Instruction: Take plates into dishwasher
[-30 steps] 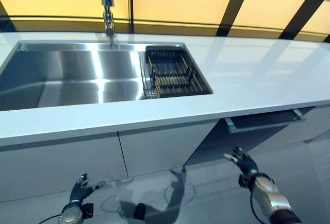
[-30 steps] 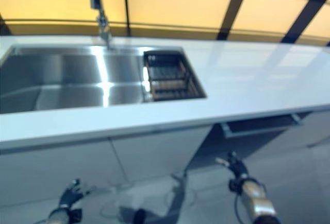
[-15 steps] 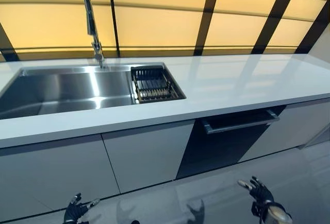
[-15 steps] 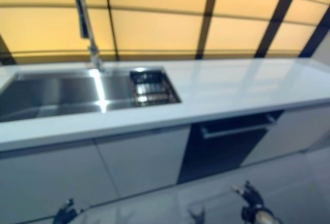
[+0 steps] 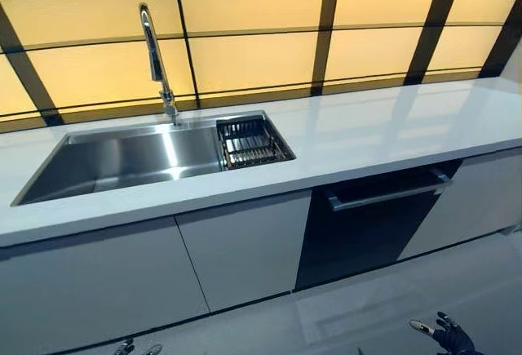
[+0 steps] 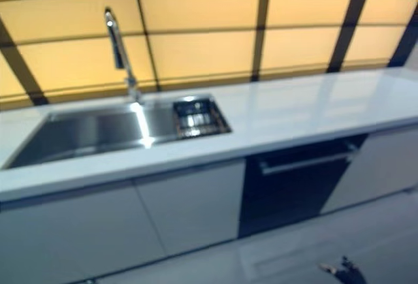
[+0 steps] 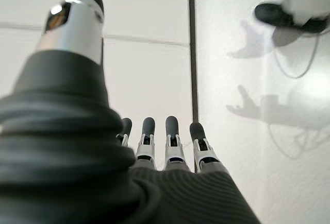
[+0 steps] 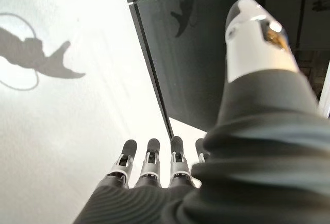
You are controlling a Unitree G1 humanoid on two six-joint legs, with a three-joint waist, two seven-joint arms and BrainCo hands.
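**Kitchen front, hands low and empty**

A pale glossy floor (image 5: 367,314) lay nearest. The right hand (image 5: 451,336) and left hand (image 7: 165,147) hung low, fingers straight, holding nothing. Beyond, the dark dishwasher (image 5: 367,228) stood closed beneath the white counter (image 5: 383,130). Farther back sat the steel sink (image 5: 122,159), its black rack (image 5: 251,142) and tap (image 5: 157,61). No writing was legible.

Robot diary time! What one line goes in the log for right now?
stage: before any pickup | left hand: open, empty, low | right hand: open, empty, low | dishwasher: door closed | plates: none seen | sink: rack inside
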